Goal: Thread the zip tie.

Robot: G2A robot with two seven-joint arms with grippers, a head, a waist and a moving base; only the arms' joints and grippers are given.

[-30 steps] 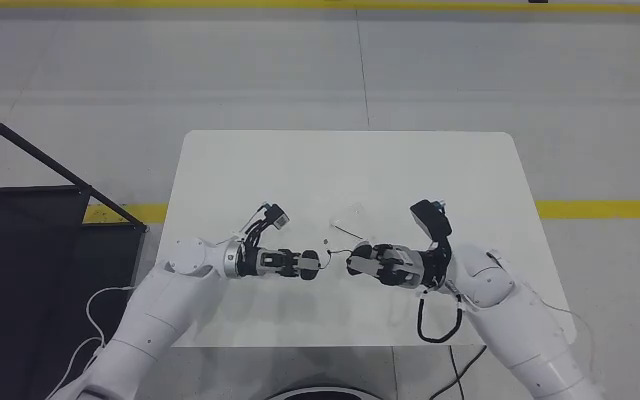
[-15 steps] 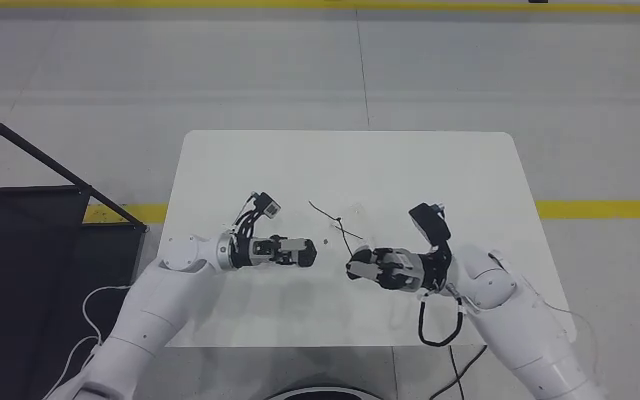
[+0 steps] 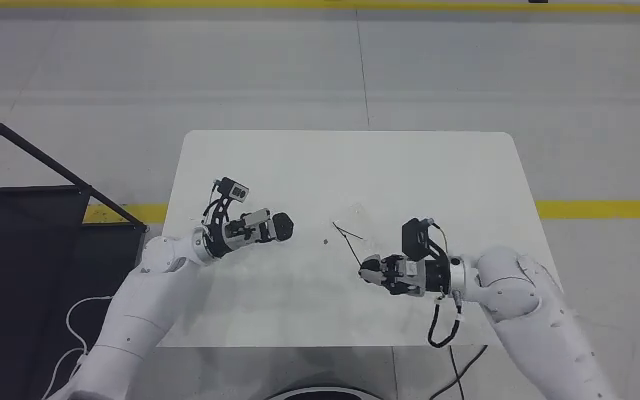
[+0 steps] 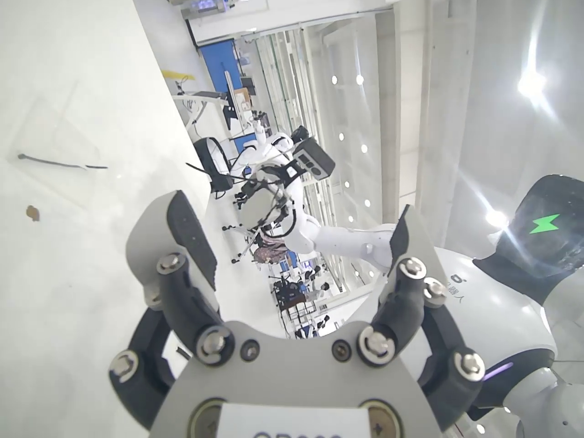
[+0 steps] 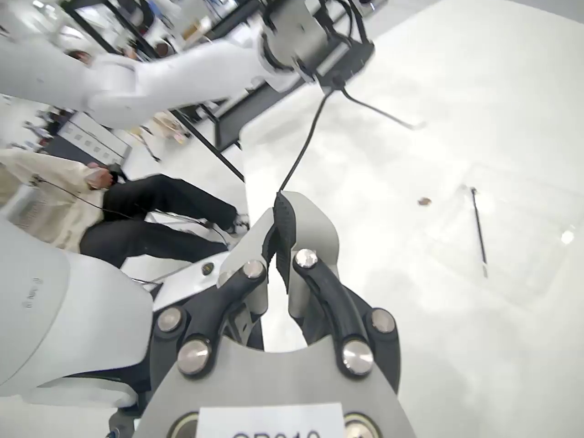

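Overhead, right gripper (image 3: 368,270) pinches a black zip tie (image 3: 350,247) over the white table (image 3: 450,180); left gripper (image 3: 281,226) sits well apart. Left wrist: left gripper (image 4: 292,211) spread wide, holding nothing. Right wrist: right gripper (image 5: 282,205) clamped on the black zip tie (image 5: 301,148); second zip tie (image 5: 479,234) lies flat on the table.

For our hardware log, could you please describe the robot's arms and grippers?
The left arm and right arm have smooth white shells. The left gripper and right gripper share silver bases, black linkages and black-padded white fingers. A black cable loops at the right wrist.
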